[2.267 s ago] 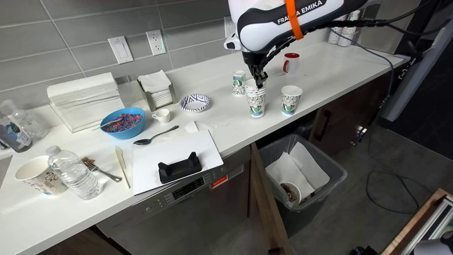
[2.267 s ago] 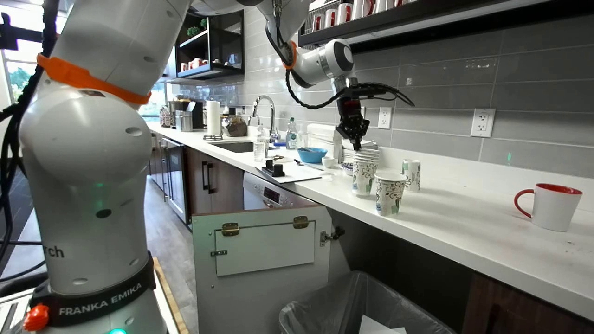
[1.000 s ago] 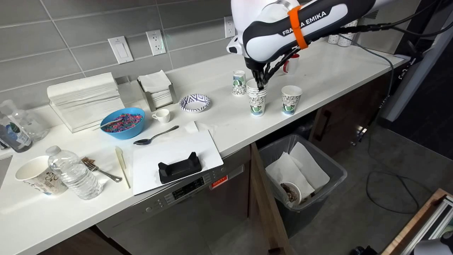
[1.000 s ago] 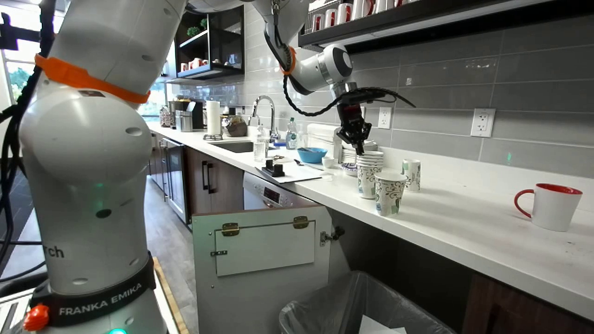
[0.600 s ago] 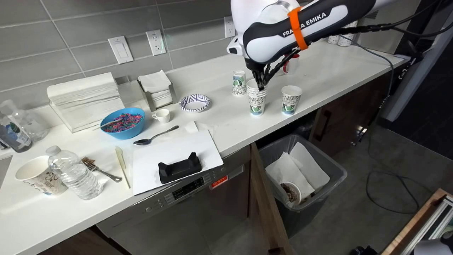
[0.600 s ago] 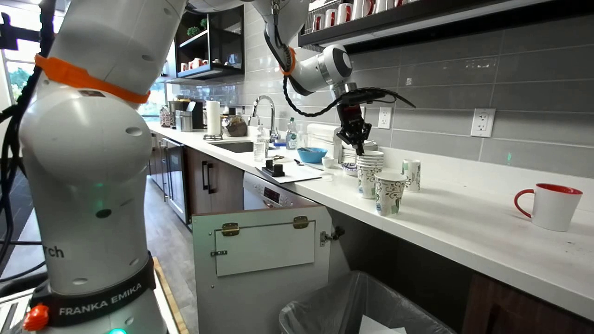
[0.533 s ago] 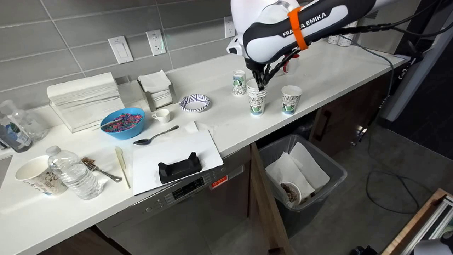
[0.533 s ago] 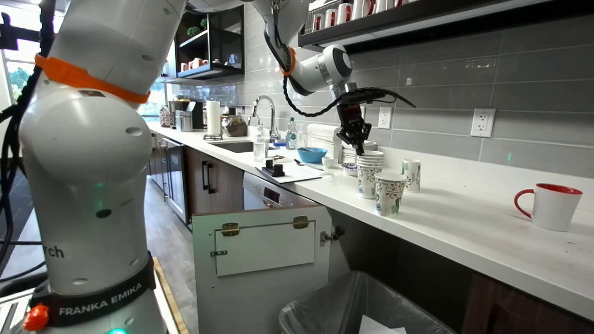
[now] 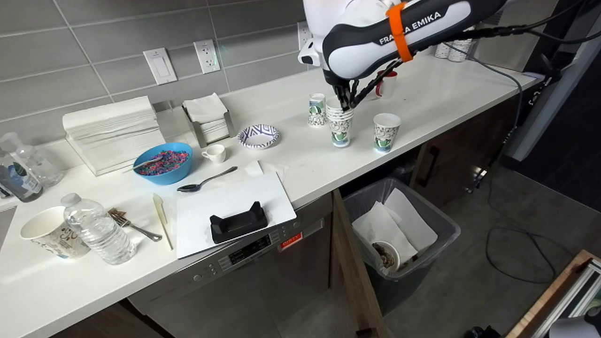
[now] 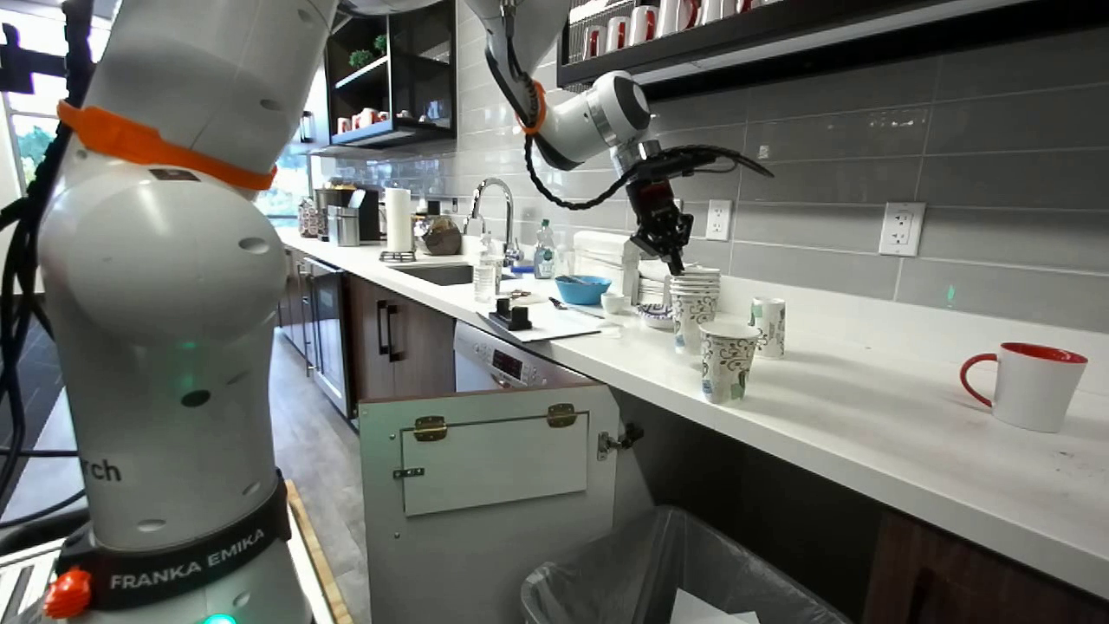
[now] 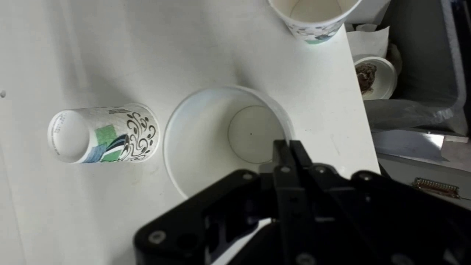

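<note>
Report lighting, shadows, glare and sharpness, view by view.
Wrist view: soft shadow on the counter beside the upside-down cup; the gripper looks dark and soft toward the lower right. In an exterior view, windows look washed out, faint glints dot the wall tiles, and the cabinet interior is nearly black. In an exterior view, the water bottle catches bright highlights, while the floor lies dim.

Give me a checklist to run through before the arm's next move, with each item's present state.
1. Claw shut on the cup stack: ok, it pinches the rim.
2. Number of cups gripped: cannot tell.
3. Top cup empty: ok, its bare bottom shows in the wrist view.
4. Stack's base clear of the counter: cannot tell.
5. Upright single cup apart from the stack: ok, a gap shows.
6. Upside-down cup apart from the stack: ok, but close by.
</note>
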Robot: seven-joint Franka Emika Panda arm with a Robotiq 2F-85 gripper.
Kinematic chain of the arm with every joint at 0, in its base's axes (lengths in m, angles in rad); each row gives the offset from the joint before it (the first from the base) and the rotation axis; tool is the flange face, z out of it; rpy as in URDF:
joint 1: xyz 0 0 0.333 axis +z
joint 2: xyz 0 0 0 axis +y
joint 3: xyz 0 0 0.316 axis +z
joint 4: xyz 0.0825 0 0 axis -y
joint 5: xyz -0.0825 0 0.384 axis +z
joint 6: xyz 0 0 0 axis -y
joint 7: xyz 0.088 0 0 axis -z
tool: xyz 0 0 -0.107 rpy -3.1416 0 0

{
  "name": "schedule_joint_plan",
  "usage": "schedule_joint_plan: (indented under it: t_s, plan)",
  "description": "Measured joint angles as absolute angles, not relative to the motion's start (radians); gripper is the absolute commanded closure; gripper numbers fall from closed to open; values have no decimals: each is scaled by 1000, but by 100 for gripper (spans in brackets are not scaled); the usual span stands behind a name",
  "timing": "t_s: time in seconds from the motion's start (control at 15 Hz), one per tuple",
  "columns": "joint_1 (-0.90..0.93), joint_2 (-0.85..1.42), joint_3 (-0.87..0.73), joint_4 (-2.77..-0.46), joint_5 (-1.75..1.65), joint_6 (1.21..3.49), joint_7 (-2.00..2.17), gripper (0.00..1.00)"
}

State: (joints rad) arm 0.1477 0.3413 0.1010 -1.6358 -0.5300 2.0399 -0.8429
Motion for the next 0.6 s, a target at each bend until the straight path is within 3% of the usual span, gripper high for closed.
schedule_joint_plan:
  t_s: [0.4, 0.6]
  plan:
    - [159, 257, 119, -1636, -524, 2060, -869, 99]
    - [164, 243, 110, -1634, -582, 1951, -798, 99]
